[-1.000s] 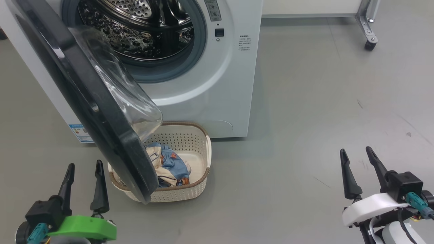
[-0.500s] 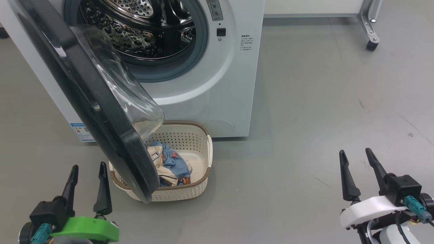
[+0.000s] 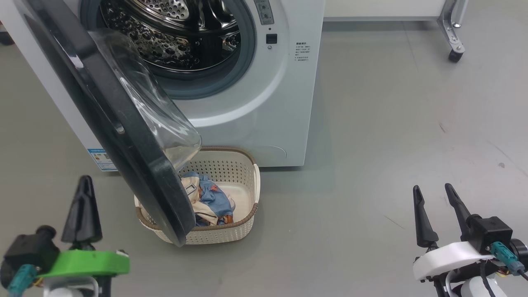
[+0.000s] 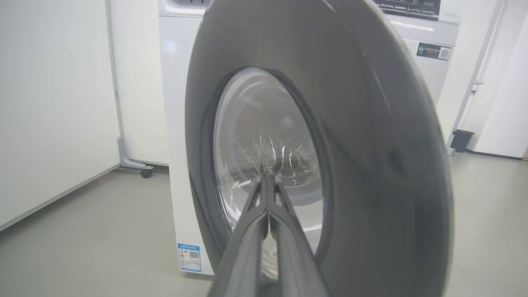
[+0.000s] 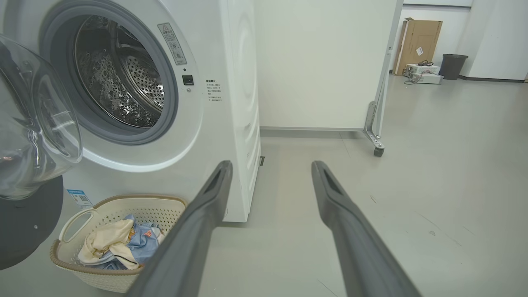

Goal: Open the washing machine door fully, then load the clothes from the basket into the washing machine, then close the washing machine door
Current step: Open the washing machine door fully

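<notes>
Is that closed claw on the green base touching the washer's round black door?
Apart. In the head view, grey floor shows between the left claw and the washing machine door.

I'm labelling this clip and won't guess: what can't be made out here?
Head view: the washing machine door hides the left part of the basket and some clothes.
Head view: the washing machine is cut off by the top edge.
Left wrist view: the blue label is too small to read.
</notes>
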You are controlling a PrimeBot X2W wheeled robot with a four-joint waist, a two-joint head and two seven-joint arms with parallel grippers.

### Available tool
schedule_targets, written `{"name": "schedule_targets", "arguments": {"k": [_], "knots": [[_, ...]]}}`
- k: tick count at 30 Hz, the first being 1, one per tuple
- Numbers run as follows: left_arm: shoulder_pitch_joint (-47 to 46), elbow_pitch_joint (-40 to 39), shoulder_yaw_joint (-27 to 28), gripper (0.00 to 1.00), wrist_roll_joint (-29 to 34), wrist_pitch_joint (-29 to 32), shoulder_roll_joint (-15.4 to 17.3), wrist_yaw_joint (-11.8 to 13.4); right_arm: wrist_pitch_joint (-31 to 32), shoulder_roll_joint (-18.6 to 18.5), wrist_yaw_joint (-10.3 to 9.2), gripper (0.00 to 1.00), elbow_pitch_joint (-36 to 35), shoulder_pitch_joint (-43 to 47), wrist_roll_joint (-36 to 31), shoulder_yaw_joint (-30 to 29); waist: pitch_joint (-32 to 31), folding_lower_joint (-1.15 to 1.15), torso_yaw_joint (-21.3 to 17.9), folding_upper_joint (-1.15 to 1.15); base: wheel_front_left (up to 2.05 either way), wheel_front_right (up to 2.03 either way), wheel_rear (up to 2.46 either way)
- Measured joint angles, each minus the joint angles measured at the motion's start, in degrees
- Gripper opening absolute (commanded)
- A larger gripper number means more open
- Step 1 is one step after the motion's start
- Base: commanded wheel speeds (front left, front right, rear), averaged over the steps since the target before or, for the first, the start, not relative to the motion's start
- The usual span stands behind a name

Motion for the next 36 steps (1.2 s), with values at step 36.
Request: {"name": "schedule_targets", "arguments": {"k": [36], "knots": [[-3.2,-19.3,-31.0,0.00,-0.4,-0.1,3.3,0.0,0.0,2.7,4.44,1.00,0.8,0.9,-3.0,-2.5,1.2,0.00,-1.5,0.00,0.00,0.00,0.00]]}}
